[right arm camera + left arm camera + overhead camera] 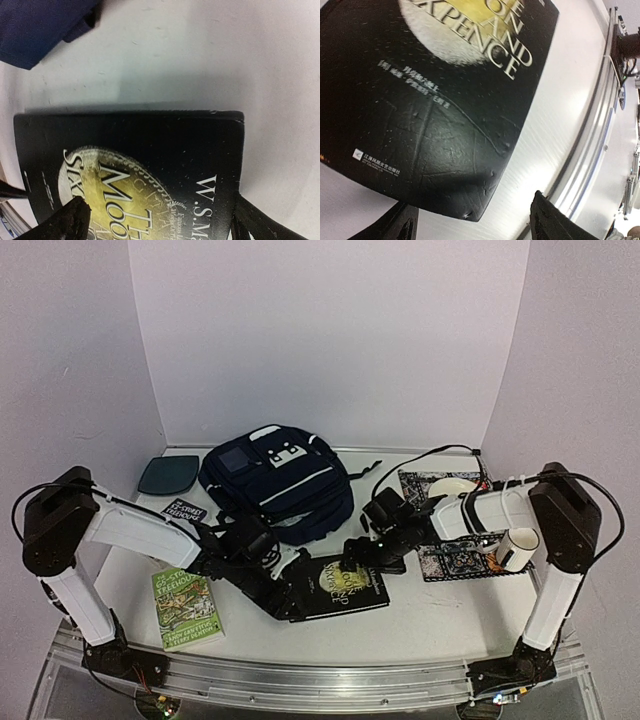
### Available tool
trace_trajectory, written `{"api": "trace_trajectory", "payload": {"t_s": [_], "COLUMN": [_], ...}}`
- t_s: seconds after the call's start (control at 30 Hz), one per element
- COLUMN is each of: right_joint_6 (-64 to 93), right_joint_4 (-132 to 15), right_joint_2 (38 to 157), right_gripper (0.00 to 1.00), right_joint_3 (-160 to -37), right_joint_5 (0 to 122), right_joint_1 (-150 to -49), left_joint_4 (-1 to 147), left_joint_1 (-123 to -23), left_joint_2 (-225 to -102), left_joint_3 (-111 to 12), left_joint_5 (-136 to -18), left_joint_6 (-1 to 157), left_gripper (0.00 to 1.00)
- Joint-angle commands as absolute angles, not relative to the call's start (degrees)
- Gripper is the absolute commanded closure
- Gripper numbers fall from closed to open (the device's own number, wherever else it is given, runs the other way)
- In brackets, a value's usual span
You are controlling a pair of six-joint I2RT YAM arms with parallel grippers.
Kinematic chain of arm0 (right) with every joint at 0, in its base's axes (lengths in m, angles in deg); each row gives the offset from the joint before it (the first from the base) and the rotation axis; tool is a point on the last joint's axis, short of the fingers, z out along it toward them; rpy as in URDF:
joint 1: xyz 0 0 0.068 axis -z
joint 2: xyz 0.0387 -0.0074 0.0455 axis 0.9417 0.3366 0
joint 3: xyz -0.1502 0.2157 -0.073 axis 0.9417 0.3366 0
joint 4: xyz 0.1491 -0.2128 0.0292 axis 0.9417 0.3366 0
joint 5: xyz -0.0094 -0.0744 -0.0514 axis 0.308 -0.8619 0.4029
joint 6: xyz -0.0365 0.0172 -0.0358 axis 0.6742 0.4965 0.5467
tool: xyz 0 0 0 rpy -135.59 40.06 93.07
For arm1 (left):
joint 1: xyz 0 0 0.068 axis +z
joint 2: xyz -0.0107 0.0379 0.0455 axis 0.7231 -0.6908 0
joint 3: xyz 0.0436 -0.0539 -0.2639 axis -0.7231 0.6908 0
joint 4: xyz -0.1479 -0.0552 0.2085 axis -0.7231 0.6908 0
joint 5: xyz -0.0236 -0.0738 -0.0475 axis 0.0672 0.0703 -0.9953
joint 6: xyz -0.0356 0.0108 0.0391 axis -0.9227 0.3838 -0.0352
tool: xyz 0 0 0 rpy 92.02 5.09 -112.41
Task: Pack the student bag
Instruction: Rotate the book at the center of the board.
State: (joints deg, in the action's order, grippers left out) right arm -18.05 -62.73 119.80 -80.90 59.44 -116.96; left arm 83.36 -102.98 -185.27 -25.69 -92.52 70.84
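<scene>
Two open grippers hover at the black book (345, 590) lying flat on the worktop (430, 610): the left gripper (472, 220) spread around its corner, the right gripper (162, 217) spread wide above its cover. Just behind the book sits the student bag (280, 475).

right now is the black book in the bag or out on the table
Out. The black book lies flat, cover up, on the table in front of the bag, wholly outside it.
</scene>
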Motion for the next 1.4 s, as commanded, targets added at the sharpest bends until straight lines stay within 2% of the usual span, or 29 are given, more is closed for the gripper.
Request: {"api": "trace_trajectory", "payload": {"t_s": [0.0,0.17,0.33,0.47,0.63,0.77,1.0,1.37], "right_joint_6": [-13.8,-10.9,-9.6,-10.9,-15.5,-22.8,-34.8,-45.3], "right_joint_4": [-62.5,-60.7,-58.2,-56.5,-55.9,-57.2,-70.2,-85.0], "right_joint_2": [124.7,128.3,124.6,119.1,111.0,105.1,100.1,107.2], "right_gripper": [0.04,0.04,0.03,0.02,0.02,0.02,0.02,0.02], "right_joint_3": [-89.0,-96.3,-96.3,-91.8,-84.2,-77.5,-64.5,-60.6], "right_joint_5": [65.0,66.5,61.5,57.2,52.2,49.5,49.1,49.9], "right_joint_1": [-117.7,-117.7,-117.7,-117.7,-117.7,-117.7,-119.6,-123.5], "left_joint_4": [81.1,81.2,86.4,91.9,95.8,97.9,97.8,96.4], "left_joint_1": [-107.3,-109.1,-109.1,-107.8,-106.0,-103.9,-93.8,-91.7], "left_joint_2": [-179.1,-175.1,-170.1,-170.0,-171.9,-173.0,-181.1,-196.2], "left_joint_3": [-25.0,-23.2,-24.9,-27.6,-30.3,-32.1,-37.5,-46.9], "left_joint_5": [-95.9,-93.2,-86.3,-83.4,-88.5,-87.3,-86.5,-86.1], "left_joint_6": [69.4,67.7,69.4,71.4,75.9,78.2,81.5,84.0], "left_gripper": [0.23,0.23,0.17,0.14,0.13,0.13,0.13,0.16]}}
